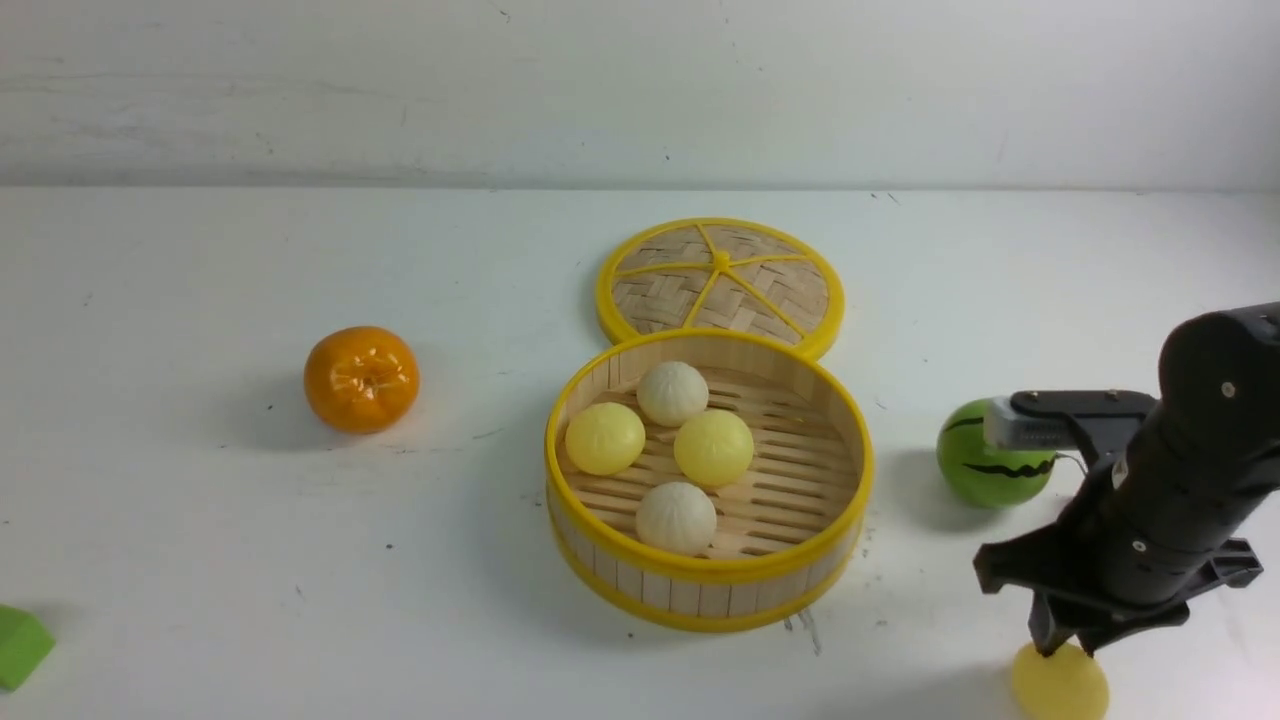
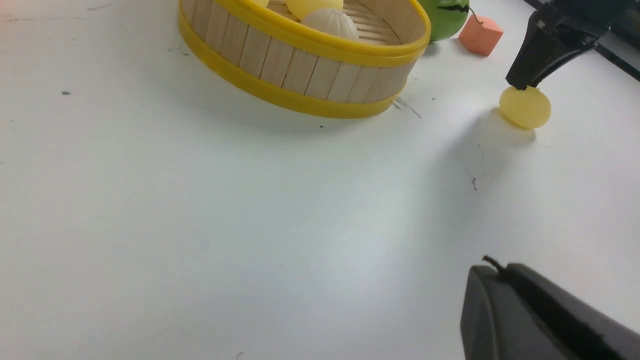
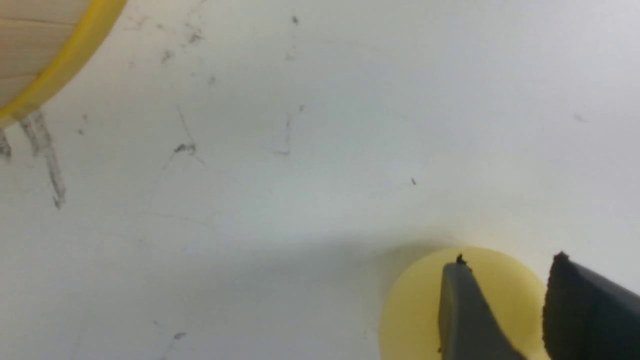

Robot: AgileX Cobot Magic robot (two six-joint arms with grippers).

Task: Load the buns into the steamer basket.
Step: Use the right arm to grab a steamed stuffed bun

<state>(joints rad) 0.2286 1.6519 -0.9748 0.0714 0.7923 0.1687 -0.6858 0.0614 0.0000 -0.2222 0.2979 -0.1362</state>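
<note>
The steamer basket point(image 1: 700, 574) stands mid-table and holds two cream pleated buns point(image 1: 672, 392) point(image 1: 677, 518) and two smooth yellow buns point(image 1: 604, 438) point(image 1: 713, 447). A third yellow bun point(image 1: 1062, 688) lies on the table at the near right; it also shows in the left wrist view point(image 2: 525, 107) and the right wrist view point(image 3: 410, 310). My right gripper point(image 1: 1062, 648) points down right over this bun's top, its jaws a narrow gap apart point(image 3: 507, 260), narrower than the bun. My left gripper point(image 2: 500, 267) is shut and empty, low over bare table; it is out of the front view.
The woven lid point(image 1: 720, 280) lies flat behind the basket. An orange point(image 1: 361, 379) sits to the left, a green watermelon ball point(image 1: 985, 470) right of the basket behind my right arm, a salmon cube point(image 2: 480, 35) near it, and a green block point(image 1: 20, 645) at the near left edge.
</note>
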